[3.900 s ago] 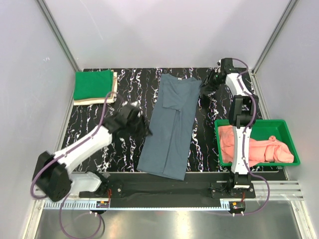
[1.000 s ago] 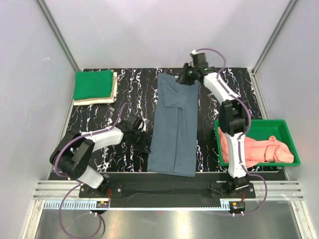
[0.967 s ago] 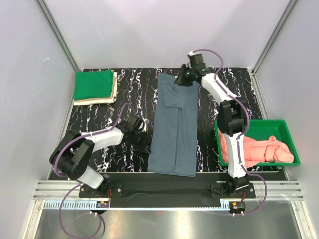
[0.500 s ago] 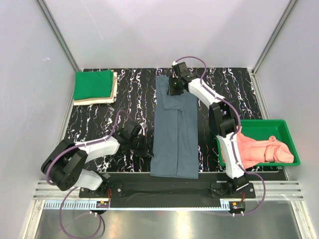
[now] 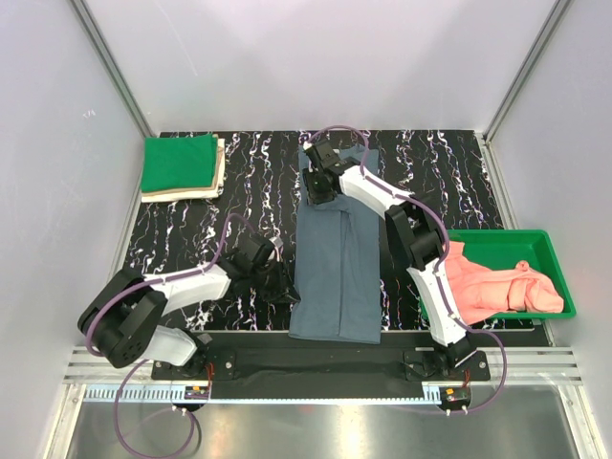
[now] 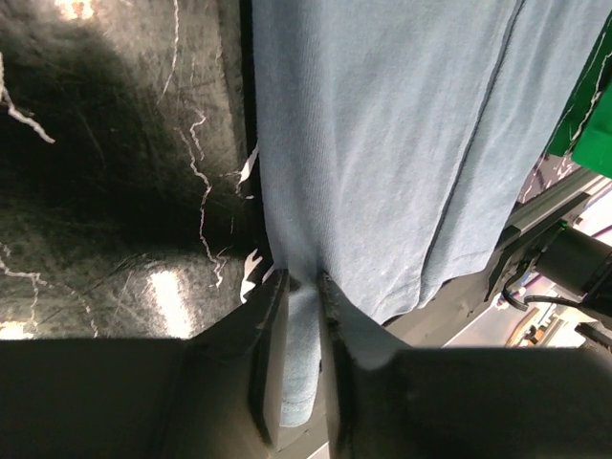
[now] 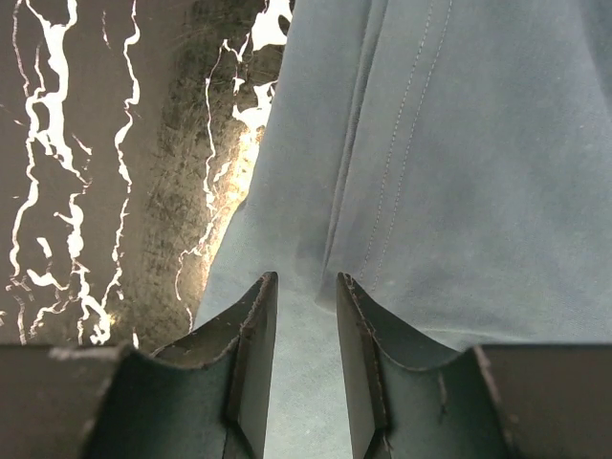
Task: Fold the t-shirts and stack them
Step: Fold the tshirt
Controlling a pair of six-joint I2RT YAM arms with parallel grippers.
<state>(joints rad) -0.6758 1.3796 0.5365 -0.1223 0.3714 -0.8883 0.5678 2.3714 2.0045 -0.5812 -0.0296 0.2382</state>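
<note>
Mid-fold on grey-blue t-shirt [image 5: 335,258], laid lengthwise mid-counter, narrowed to a strip. Left gripper slightly open at left edge, just above near hem corner. At far end, right gripper [image 7: 306,282] narrowly parted over cloth; hold unclear. Next, likely: carry one end over to the other, halving the strip, edges kept square.

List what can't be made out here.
- Top view: the shirt's collar end, under the right arm.
- Top view: pink cloth in the bin, partly behind that arm; count unclear.
- Top view: beige cloth under the green shirt, only an edge shows.
- Right wrist view: whether the right tool grips; cloth fills the gap.
</note>
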